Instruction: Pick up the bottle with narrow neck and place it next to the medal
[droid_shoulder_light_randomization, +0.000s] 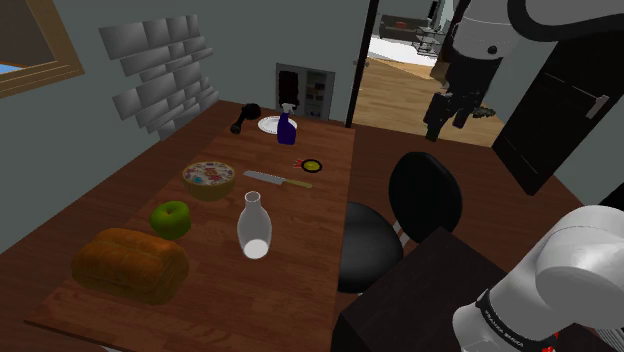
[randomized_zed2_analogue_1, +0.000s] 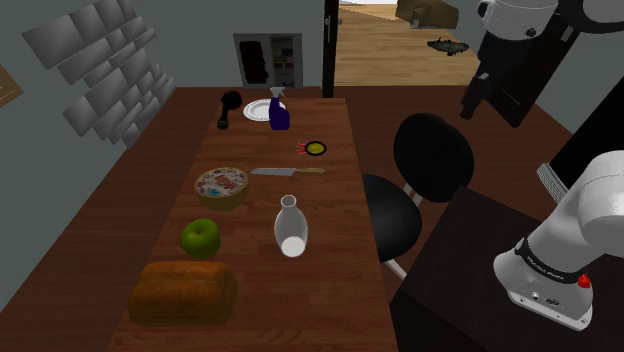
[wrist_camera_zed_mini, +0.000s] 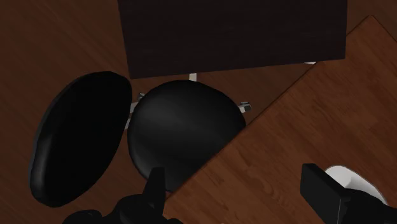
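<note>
The white narrow-necked bottle (droid_shoulder_light_randomization: 254, 226) stands on the brown wooden table (droid_shoulder_light_randomization: 305, 225) beside the black round chair (droid_shoulder_light_randomization: 372, 245). Above that chair hangs the black gripper (droid_shoulder_light_randomization: 447, 120), fingers released, well apart from the bottle.

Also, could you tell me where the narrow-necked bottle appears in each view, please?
Shoulder view: the white bottle stands midway along the table, to the right of the green apple.
Second exterior view: the same spot, likewise right of the apple.
Wrist view: a white shape on the table, half hidden behind one finger of the gripper, is probably it.
Shared landmark: the black chair beside the table.
</note>
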